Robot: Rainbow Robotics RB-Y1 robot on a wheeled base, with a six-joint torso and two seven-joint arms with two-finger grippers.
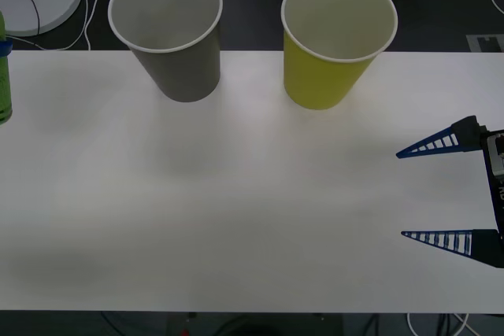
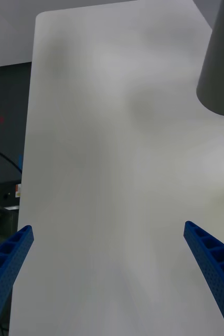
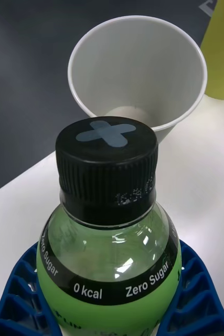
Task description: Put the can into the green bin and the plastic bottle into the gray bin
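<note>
Your left gripper (image 3: 109,310) has its fingers clamped round the green bottle (image 3: 109,247), cap up, at 9 o'clock above the surface (image 1: 236,210). The gray bin (image 1: 169,29) stands upright toward 11 o'clock, just past the cap w/ its mouth open, so go that way. Your right gripper (image 1: 437,190) waits at 3 o'clock, fingers wide apart. Green bin (image 1: 335,37) sits at 1 o'clock.

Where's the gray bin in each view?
Front view: gray bin at the table's far edge, left of the green bin.
Right wrist view: its gray wall at the picture's edge.
Left wrist view: its open mouth beyond the bottle cap.
Shared landmark: the white table.
</note>
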